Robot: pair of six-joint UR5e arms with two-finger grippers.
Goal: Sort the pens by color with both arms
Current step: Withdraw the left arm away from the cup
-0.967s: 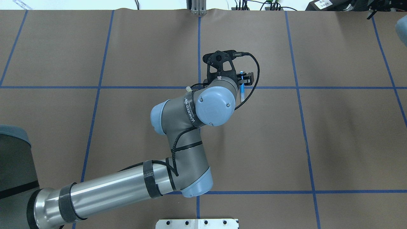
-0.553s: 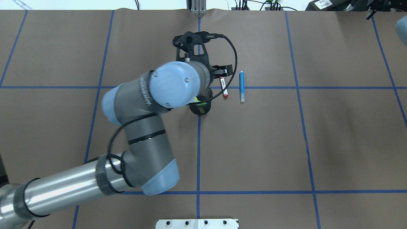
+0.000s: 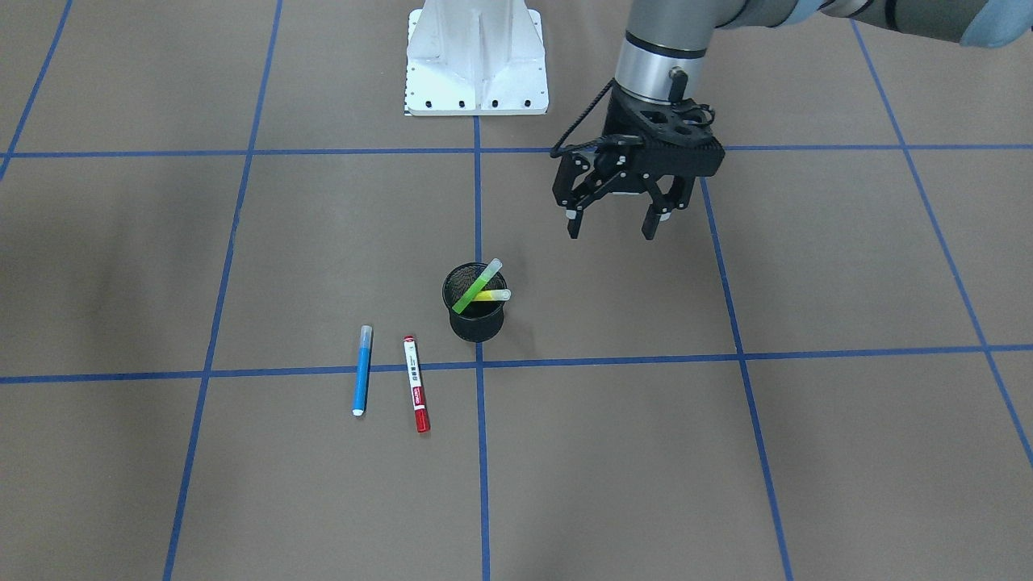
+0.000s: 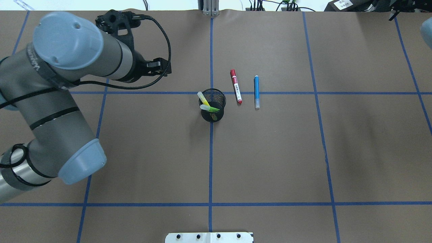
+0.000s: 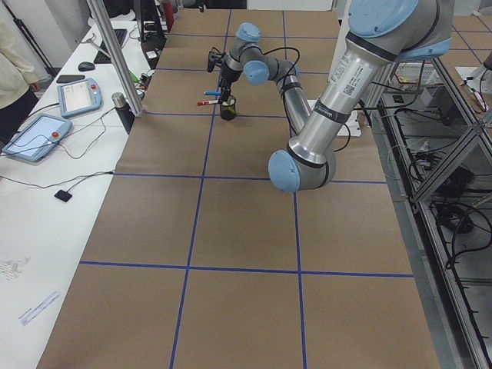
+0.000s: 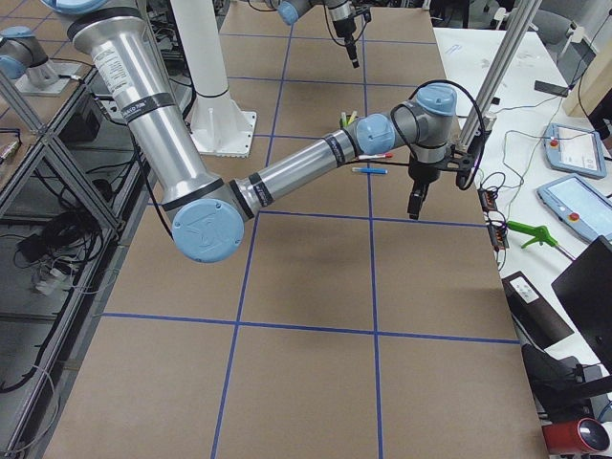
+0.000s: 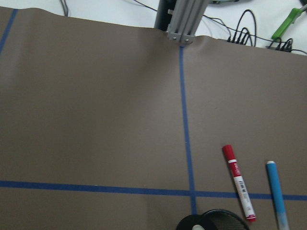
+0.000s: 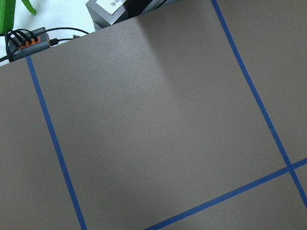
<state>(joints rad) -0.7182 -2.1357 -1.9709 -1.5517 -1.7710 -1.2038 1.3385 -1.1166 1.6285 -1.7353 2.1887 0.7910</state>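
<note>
Looks like a pause between picks, with roughly half the sorting done. Shows the left gripper (image 3: 611, 232) spread wide and empty, hovering above the surface (image 3: 807, 452), well apart from the mesh cup (image 3: 476, 327) on the robot's left side. Cannot tell from the side view whether the right gripper (image 6: 414, 206) is open or closed; hangs near the operators' edge, away from every pen. Finds the blue pen (image 3: 362, 369) and the red pen (image 3: 416, 394) lying flat and roughly parallel, apart from each other, just beside the cup and across a blue tape line. Counts two in the cup: the green pen (image 3: 476, 286) and the yellow pen (image 3: 494, 296), both leaning with their ends above the rim. Calls next, probably, for the right gripper coming in towards the pens lying on the table, leaving the cup's pens in place.
</note>
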